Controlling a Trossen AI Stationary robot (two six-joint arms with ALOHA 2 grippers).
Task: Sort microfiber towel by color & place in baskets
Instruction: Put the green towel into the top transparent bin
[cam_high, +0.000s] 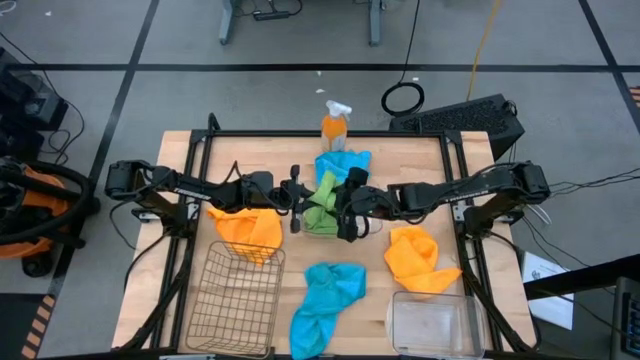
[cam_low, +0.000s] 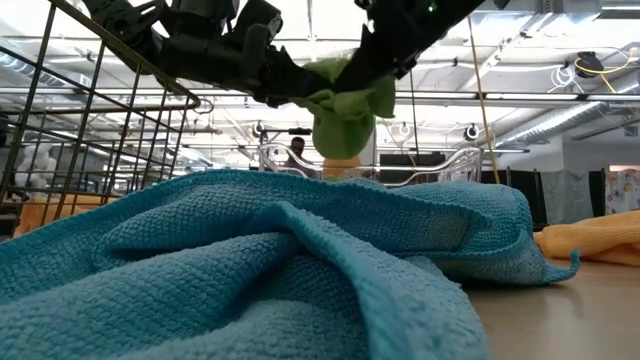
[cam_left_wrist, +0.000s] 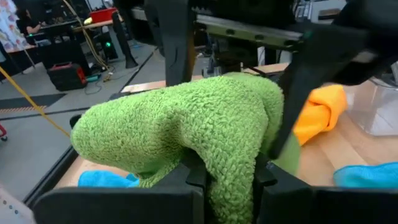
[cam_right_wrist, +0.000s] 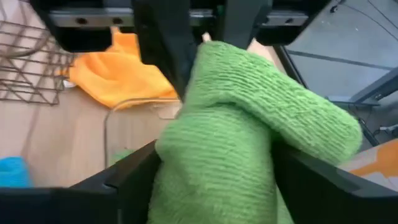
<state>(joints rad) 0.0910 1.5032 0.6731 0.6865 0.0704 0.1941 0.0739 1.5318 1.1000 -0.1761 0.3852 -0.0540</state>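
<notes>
A green towel (cam_high: 322, 205) is being held up above the middle of the tabletop (cam_high: 420, 165) by the left arm alone. The left pincer (cam_high: 296, 199) is being kept clenched on one part of the cloth. In the right wrist view the right pincer (cam_high: 346, 209) is seen with its fingers set wide around a thick bunch of the same towel, but it is not being gripped there yet.

The chief risk is that the towel could be pulled between the two pincers once the right one grips it too. If one is drawn away before the other is released, the cloth could be stretched, snagged on a finger, or jerked free and dropped outside a basket. Closing the right pincer too loosely could also let the bunch slip.

Just under the pincers, a clear basket (cam_high: 338, 222) is sitting with green cloth seemingly in it already, though this is partly hidden. Just beyond the pincers, toward the far edge, a blue towel (cam_high: 343, 163) and a spray bottle (cam_high: 335, 122) are lying; the bottle could be knocked over by a careless swing. An orange towel (cam_high: 245, 228) is lying below the left arm beside the wire basket (cam_high: 236, 297). Another orange towel (cam_high: 417, 259) is lying near the right arm, next to a second clear basket (cam_high: 432, 322). A second blue towel (cam_high: 327, 300) is spread on the near side, between the two.
</notes>
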